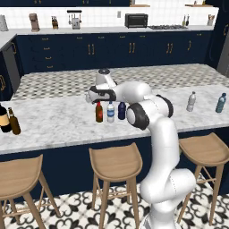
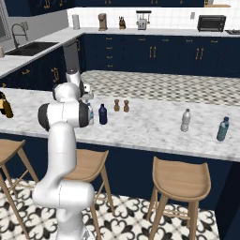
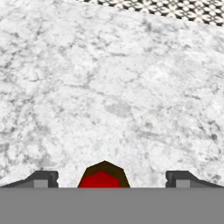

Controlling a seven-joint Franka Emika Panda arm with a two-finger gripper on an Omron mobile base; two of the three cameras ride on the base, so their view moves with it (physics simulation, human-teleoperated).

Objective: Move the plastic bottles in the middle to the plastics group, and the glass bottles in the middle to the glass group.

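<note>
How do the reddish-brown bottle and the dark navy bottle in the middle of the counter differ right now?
The reddish-brown bottle has a red cap; the dark navy bottle is dark from top to bottom. The reddish-brown one is slimmer and a little taller, the navy one squatter. The reddish-brown bottle's cap sits between the open tool's fingertips in the hand view, while the navy bottle stands apart, beyond the water bottle. Both stand upright on the marble counter.

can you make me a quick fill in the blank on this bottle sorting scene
1. The gripper hangs right above the bottle with the ___ cap.
2. Its jaws stand ___.
3. In the middle trio, the clear water bottle stands between the reddish-brown bottle and the ___ bottle.
4. The teal-blue bottle stands on the marble ___.

Missing words: red; open; navy; counter
</note>
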